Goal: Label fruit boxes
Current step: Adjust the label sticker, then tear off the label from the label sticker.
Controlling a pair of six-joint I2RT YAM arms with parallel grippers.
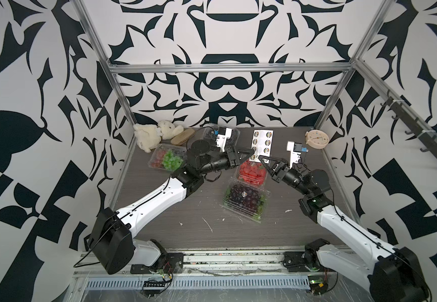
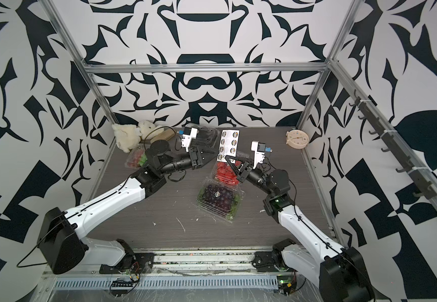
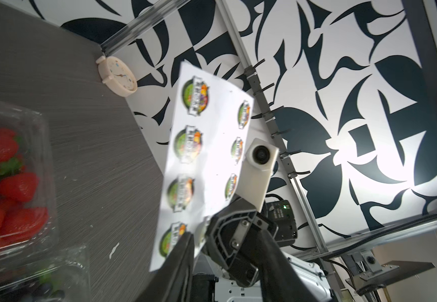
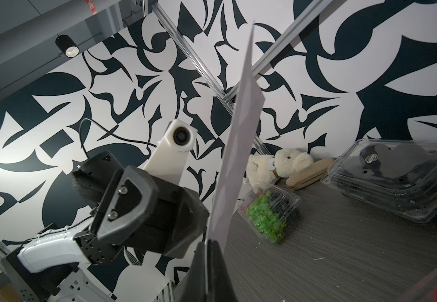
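Note:
My right gripper (image 1: 260,158) is shut on the bottom edge of the white sticker sheet (image 1: 260,145), holding it upright above the table. My left gripper (image 1: 251,151) is open at the sheet's lower corner, with one finger (image 3: 183,258) across the lowest sticker. The strawberry box (image 1: 251,174) lies just below both grippers, and the dark grape box (image 1: 246,198), stickered on its lid, is nearer the front. The green grape box (image 1: 166,158) lies under the left arm. The black berry box (image 4: 395,180) at the back has a sticker on it.
A white plush toy (image 1: 154,133) and a tan oblong object (image 1: 182,137) lie at the back left corner. A cream clock (image 1: 316,138) leans at the back right. Metal frame posts border the table. Small white scraps (image 1: 208,224) dot the front of the table.

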